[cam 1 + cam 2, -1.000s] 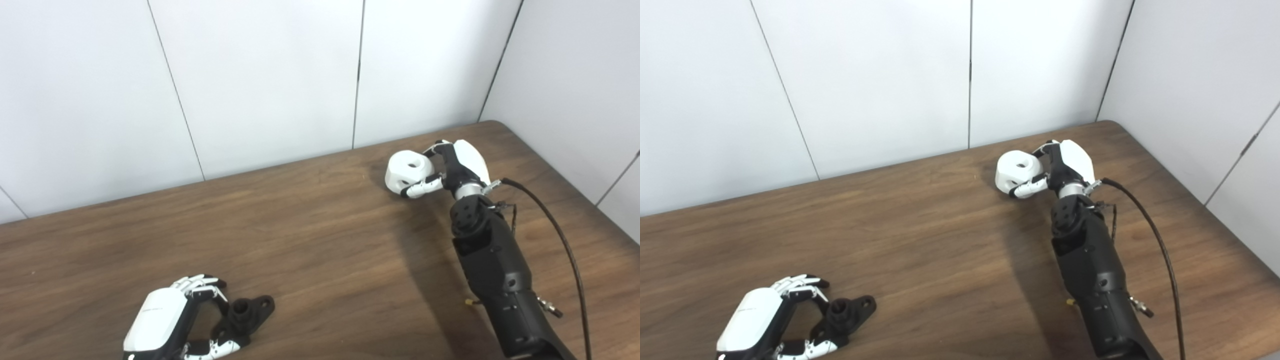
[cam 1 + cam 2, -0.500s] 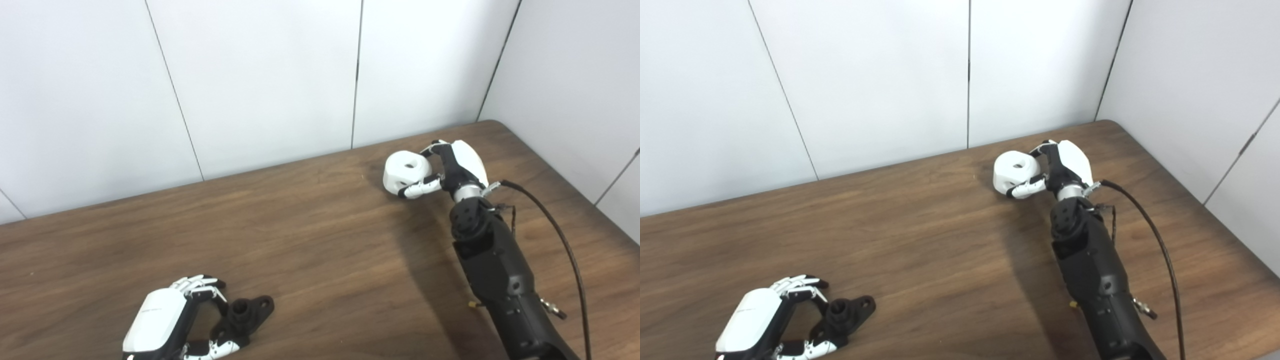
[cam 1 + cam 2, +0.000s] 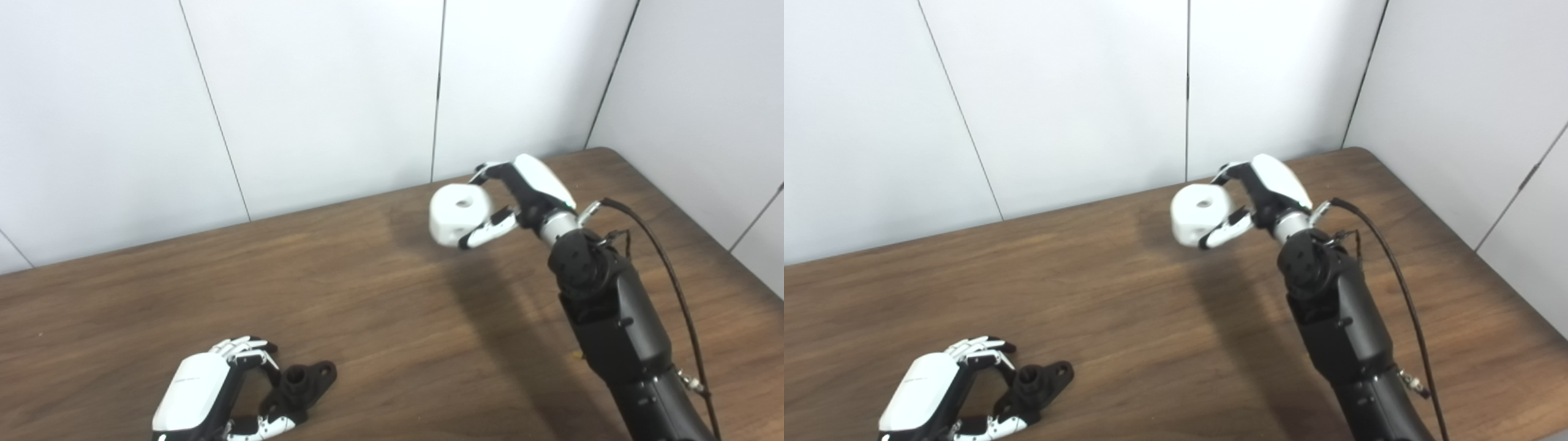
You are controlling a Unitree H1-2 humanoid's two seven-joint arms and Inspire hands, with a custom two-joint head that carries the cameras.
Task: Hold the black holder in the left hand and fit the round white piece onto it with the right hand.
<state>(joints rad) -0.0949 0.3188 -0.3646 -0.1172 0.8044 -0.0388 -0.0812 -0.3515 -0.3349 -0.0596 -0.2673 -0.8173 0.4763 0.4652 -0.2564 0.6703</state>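
Note:
The black holder (image 3: 303, 383) lies flat on the wooden table (image 3: 392, 331) near the front left, its short post pointing up. My left hand (image 3: 202, 392) rests on the table just left of it. Its fingers (image 3: 245, 348) and thumb are spread and curved around the holder's left end, and the thumb tip touches the lower edge. The round white piece (image 3: 458, 214), with a hole in its top face, is in my right hand (image 3: 527, 196). That hand is shut on the piece and holds it in the air above the table's far right part.
White wall panels (image 3: 331, 92) run close behind the table and along its right side. A black cable (image 3: 667, 263) loops off the right forearm over the table's right part. The table's rounded far right corner (image 3: 1356, 150) lies just behind the right hand.
My right hand has lifted the white piece off the table and carried it left, casting a shadow below. The left hand and the holder have not moved.

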